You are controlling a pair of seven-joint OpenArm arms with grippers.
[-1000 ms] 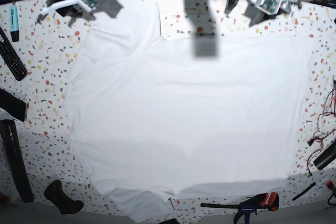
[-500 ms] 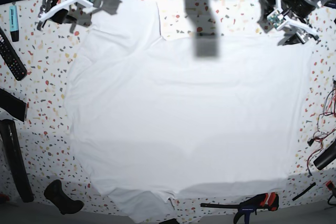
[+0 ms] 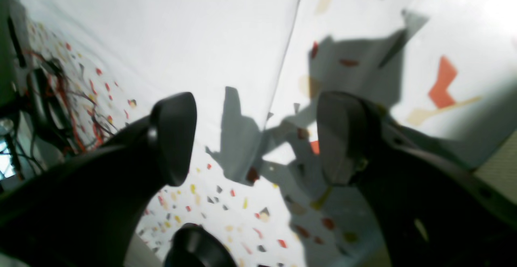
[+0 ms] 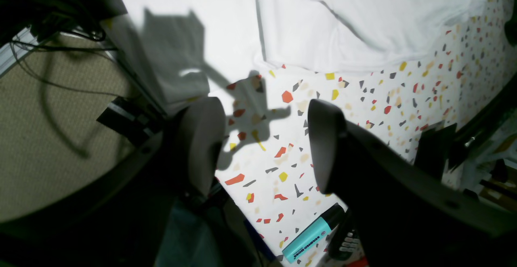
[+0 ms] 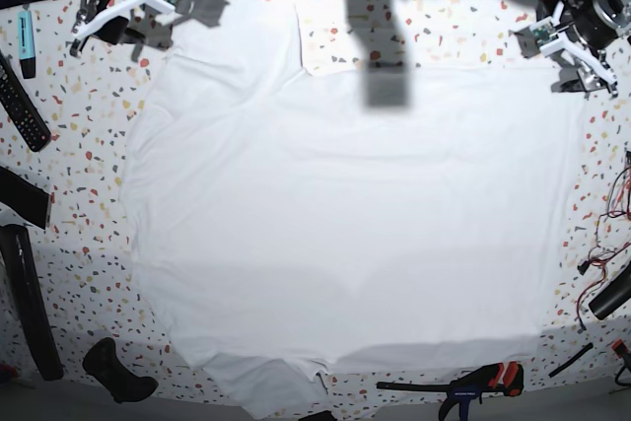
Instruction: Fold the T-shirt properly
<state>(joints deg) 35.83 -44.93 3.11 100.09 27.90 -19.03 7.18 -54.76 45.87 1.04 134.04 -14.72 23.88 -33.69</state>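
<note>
White T-shirt (image 5: 345,214) spread on speckled tabletop (image 5: 87,234), both pincers (image 3: 256,139) wide open, empty

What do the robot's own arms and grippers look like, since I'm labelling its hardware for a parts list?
In the base view, the left gripper and right gripper have black bodies with whitish curved parts and small greenish patches. Close up, the wrist views show dark, rounded fingertips. Fine markings are too small to read.

The T-shirt (image 5: 355,214) is plain white; the tabletop (image 5: 84,234) is white, speckled red, yellow and grey.
</note>
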